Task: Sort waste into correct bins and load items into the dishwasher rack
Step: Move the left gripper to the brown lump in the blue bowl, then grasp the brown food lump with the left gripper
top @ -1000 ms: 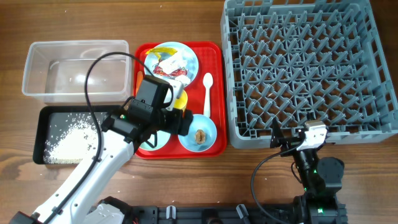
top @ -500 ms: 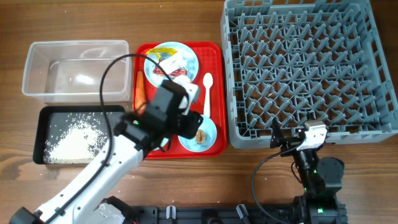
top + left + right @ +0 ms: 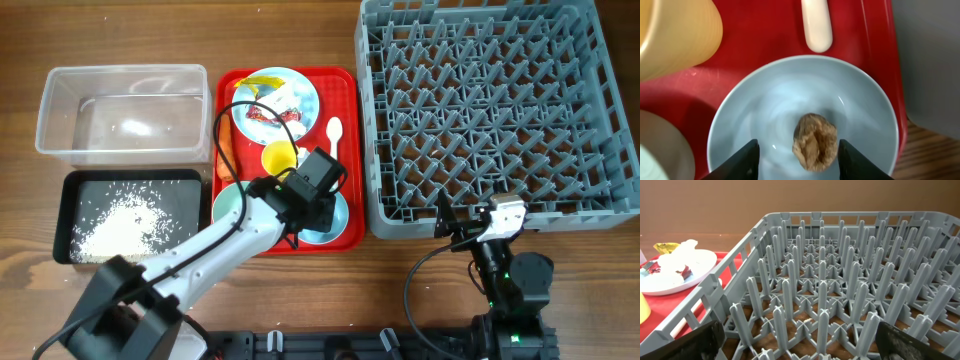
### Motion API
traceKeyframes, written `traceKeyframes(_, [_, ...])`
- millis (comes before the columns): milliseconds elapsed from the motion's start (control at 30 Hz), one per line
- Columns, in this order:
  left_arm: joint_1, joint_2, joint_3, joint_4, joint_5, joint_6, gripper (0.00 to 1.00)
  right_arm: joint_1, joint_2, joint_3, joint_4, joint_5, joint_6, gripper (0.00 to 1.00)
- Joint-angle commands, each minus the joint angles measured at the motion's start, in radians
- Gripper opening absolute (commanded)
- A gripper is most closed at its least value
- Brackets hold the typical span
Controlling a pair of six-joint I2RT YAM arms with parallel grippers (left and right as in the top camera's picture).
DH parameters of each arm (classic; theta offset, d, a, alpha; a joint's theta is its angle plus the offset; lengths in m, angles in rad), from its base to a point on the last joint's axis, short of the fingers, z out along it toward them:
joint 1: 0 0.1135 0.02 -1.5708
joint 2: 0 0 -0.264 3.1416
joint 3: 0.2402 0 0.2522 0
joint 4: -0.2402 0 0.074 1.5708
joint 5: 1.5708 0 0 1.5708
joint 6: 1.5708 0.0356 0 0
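We take the flat red tray (image 3: 348, 90) as our landmark. At its near right corner sits a smooth, round, pale blue bowl (image 3: 765, 110), and in the bowl's hollow lies a rough, knobbly brown lump (image 3: 814, 141). The left gripper (image 3: 799, 150) hangs just over that bowl with its dark, flat fingers (image 3: 747, 160) half spread, one on each side of the lump. A clear gap shows on one side; on the other we cannot tell whether the finger touches.

Beyond the bowl on the tray lie the rounded end of a glossy white plastic spoon (image 3: 817, 25) and a small yellow cup (image 3: 675, 35). At the tray's far end a round pale blue plate (image 3: 300, 95) carries crumpled red-white wrappers (image 3: 270, 112). A pale green bowl (image 3: 228, 205) stands at the near left corner.

Left of the tray are a clear plastic tub (image 3: 50, 100) and, nearer, a shallow black tray (image 3: 130, 177) strewn with white rice (image 3: 115, 225).

Right of the tray stands the square grey rack (image 3: 500, 100), a grid of upright pegs. The right gripper (image 3: 799, 339) faces it from the near side, fingers spread wide, holding nothing.
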Motion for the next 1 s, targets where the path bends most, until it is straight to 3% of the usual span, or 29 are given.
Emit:
traceKeyframes(0, [-0.004, 0.036, 0.014, 0.018, -0.031, -0.016, 0.50, -0.003, -0.003, -0.001, 0.006, 0.007, -0.005, 1.00])
traceKeyframes(200, [-0.004, 0.047, 0.014, 0.023, -0.007, -0.013, 0.51, -0.003, -0.003, -0.001, 0.006, 0.007, -0.005, 1.00])
traceKeyframes(433, [-0.004, 0.047, 0.014, 0.023, 0.083, -0.013, 0.61, -0.003, -0.003, -0.001, 0.006, 0.007, -0.005, 1.00])
traceKeyframes(967, [-0.003, 0.111, 0.014, 0.041, 0.082, -0.013, 0.62, -0.003, -0.003, -0.001, 0.006, 0.007, -0.005, 1.00])
